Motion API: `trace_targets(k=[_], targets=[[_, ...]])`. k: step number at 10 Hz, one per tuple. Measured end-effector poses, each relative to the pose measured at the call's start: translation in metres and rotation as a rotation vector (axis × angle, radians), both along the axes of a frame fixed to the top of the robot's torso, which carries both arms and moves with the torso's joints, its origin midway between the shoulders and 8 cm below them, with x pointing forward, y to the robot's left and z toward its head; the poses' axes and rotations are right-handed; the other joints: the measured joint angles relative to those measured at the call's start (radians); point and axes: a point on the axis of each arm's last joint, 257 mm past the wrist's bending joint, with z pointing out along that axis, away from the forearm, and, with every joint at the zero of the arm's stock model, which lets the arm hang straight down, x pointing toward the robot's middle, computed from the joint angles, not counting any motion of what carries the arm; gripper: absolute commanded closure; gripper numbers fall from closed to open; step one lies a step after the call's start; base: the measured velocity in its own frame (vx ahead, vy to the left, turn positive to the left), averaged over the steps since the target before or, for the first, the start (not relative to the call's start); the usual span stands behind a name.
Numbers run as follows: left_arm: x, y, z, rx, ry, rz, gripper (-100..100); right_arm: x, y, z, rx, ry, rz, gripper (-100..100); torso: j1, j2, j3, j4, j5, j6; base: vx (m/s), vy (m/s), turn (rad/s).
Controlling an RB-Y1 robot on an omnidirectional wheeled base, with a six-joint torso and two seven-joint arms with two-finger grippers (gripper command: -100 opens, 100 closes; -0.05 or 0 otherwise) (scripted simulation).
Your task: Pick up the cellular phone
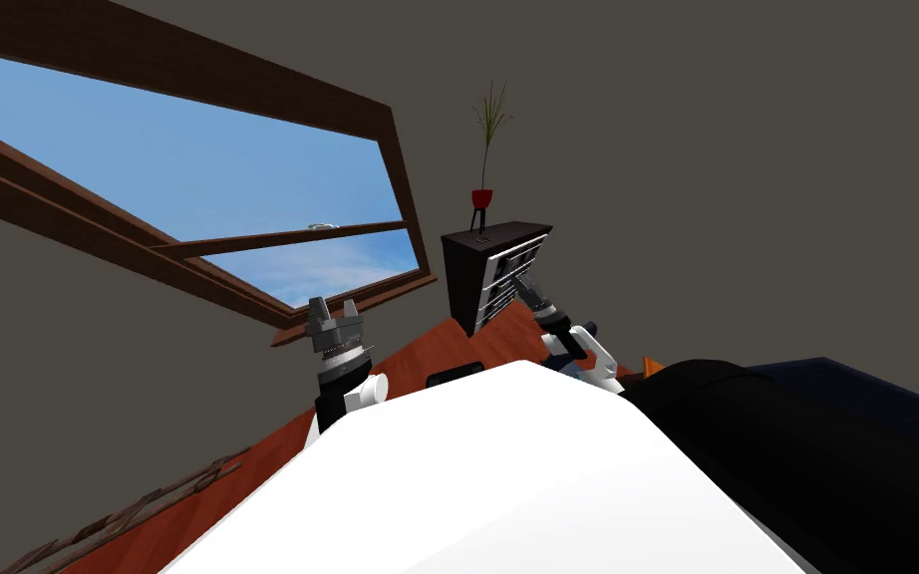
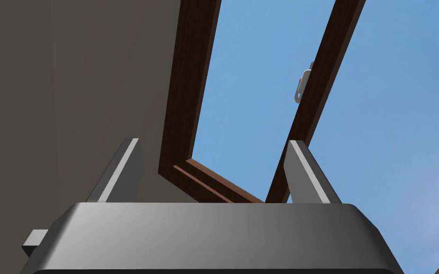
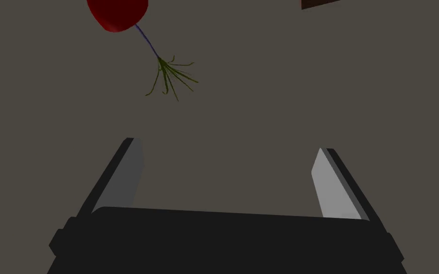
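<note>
Right gripper (image 3: 228,145) is spread wide with nothing between its blades. In the head view it (image 1: 521,285) reaches out in front of the drawer fronts of a dark dresser (image 1: 462,274) against the far wall. Its own camera looks past the blades at bare grey wall, with the red pot (image 3: 117,14) and its thin green plant (image 3: 168,76) off to one side, so the hand seems aimed at the wall rather than down at the dresser top. The pot (image 1: 482,197) stands on that top on a small stand. At the stand's foot lies a small dark flat shape (image 1: 482,238) that may be the phone, though it is too small to be sure. If so, it lies farther than the gripper, higher and a little to its left, well apart from the blades. To do the reach well, I judge the hand should rise above the top and tip its blades down, keeping clear of the stand. Left gripper (image 1: 334,304) is raised at the near left, also spread and empty.
</note>
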Motion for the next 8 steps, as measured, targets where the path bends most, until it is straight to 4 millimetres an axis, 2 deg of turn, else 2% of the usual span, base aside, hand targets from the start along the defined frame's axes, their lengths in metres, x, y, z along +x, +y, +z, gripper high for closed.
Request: trace_targets(k=[4, 8], targets=[[0.0, 0.0, 0.0, 0.0, 0.0, 0.0, 0, 0.0, -0.013, -0.019, -0.259, 0.026, -0.002, -100, 0.0, 0.0, 0.0, 0.0, 0.0, 0.0, -0.131, 0.001, 0.085], [0.0, 0.0, 0.0, 0.0, 0.0, 0.0, 0, 0.001, -0.035, -0.04, -0.524, 0.064, 0.006, -100, 0.0, -0.002, -0.001, 0.0, 0.0, 0.0, -0.115, -0.006, 0.114]])
